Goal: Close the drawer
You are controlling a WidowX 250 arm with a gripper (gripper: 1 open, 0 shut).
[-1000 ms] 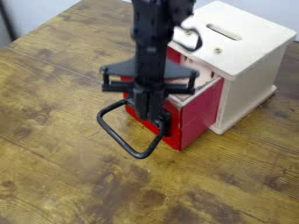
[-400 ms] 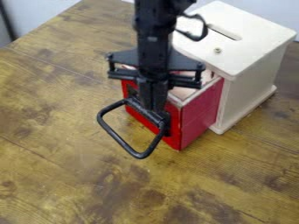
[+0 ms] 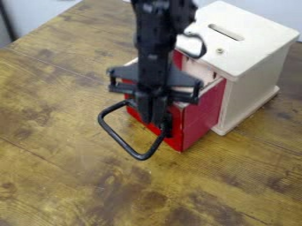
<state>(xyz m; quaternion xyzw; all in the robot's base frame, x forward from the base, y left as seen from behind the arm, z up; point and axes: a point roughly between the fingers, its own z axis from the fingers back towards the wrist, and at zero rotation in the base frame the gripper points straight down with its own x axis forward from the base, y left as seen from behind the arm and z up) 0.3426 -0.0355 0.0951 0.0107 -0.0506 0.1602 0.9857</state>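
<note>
The red drawer (image 3: pixel 196 113) stands part way out of the pale wooden cabinet (image 3: pixel 245 64), with a strip of its pinkish inside (image 3: pixel 199 80) showing. Its black wire loop handle (image 3: pixel 118 141) lies out over the table in front. My black gripper (image 3: pixel 151 115) points straight down at the drawer's front face, just above where the handle joins it. Its dark fingers merge with the handle and the arm, so their gap cannot be made out.
The drawer and cabinet rest on a worn wooden table (image 3: pixel 71 177). The cabinet has a slot on top (image 3: pixel 227 33). The table's far left edge (image 3: pixel 26 37) runs near a pale grey background.
The wrist has rolled a little about its downward axis, and the crossbar above the fingers sits slightly differently. The drawer and handle lie where they were.
</note>
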